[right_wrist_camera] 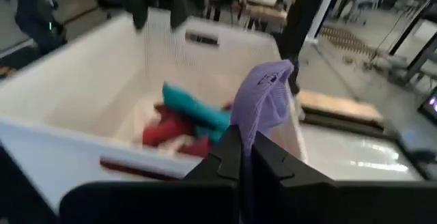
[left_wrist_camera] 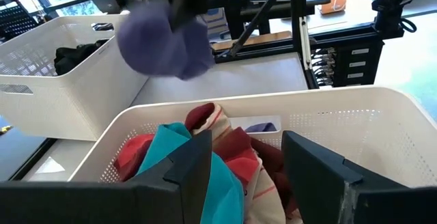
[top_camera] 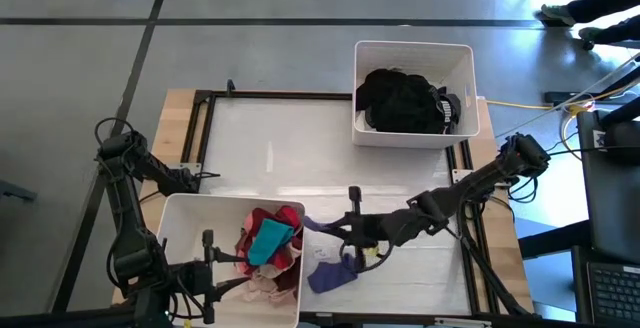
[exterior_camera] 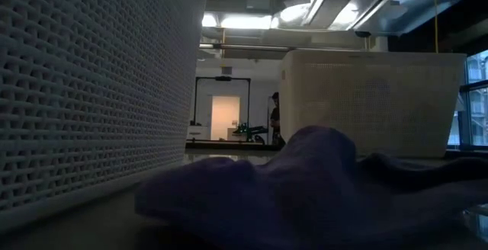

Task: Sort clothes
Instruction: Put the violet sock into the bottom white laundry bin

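A white bin [top_camera: 190, 218] at the near left holds teal, red and pink clothes [top_camera: 268, 248]. My right gripper [top_camera: 338, 230] reaches in from the right and is shut on a small purple garment [left_wrist_camera: 164, 43], right beside that bin's right rim [right_wrist_camera: 205, 43]. A second purple piece [top_camera: 330, 273] lies flat on the table just right of the bin and fills the foreground of the low view [exterior_camera: 305, 181]. At the bin's near edge my left gripper [left_wrist_camera: 249, 176] stands open over the clothes [left_wrist_camera: 205, 149], touching nothing. My right gripper pinches the purple garment between its two shut fingers, which hold a bunched part [right_wrist_camera: 249, 125] of it. The fingers come about level from the table's right side. The garment is off the table and bulges out past the fingertips in a loose lump [left_wrist_camera: 171, 53].
A second white bin [top_camera: 413, 53] with black clothes [top_camera: 405, 103] stands at the far right of the table. A black frame [top_camera: 205, 118] runs round the tabletop. The stretch between the two bins is bare table [top_camera: 290, 158].
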You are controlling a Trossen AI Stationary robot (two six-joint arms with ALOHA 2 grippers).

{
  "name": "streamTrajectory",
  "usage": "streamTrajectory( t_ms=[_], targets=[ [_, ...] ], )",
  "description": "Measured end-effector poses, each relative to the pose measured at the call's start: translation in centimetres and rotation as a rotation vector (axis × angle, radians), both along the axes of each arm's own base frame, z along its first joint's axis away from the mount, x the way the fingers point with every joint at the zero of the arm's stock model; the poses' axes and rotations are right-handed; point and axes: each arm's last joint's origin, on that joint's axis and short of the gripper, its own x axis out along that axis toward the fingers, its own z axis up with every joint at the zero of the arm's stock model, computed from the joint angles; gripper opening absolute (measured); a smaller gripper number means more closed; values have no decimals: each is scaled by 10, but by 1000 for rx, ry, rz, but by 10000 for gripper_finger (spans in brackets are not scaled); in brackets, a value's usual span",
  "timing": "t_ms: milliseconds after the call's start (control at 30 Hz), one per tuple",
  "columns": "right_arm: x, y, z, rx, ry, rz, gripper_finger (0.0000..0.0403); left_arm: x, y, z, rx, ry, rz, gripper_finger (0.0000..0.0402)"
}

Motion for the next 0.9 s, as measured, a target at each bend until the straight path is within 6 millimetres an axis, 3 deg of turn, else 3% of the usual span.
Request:
streamTrajectory(
  t_ms=[133, 433, 667, 900],
  targets=[
    [5, -3, 16, 1, -97, -2, 16, 0, 0, 0, 0, 0, 0, 169],
    [24, -16, 23, 33, -247, 52, 16, 0, 0, 0, 4, 0, -1, 169],
    [50, -25, 13, 54, -357, 100, 17, 0, 0, 0, 4, 0, -1, 169],
    [83, -27, 7, 51, -359, 176, 17, 0, 0, 0, 22, -1, -6, 169]
  ],
)
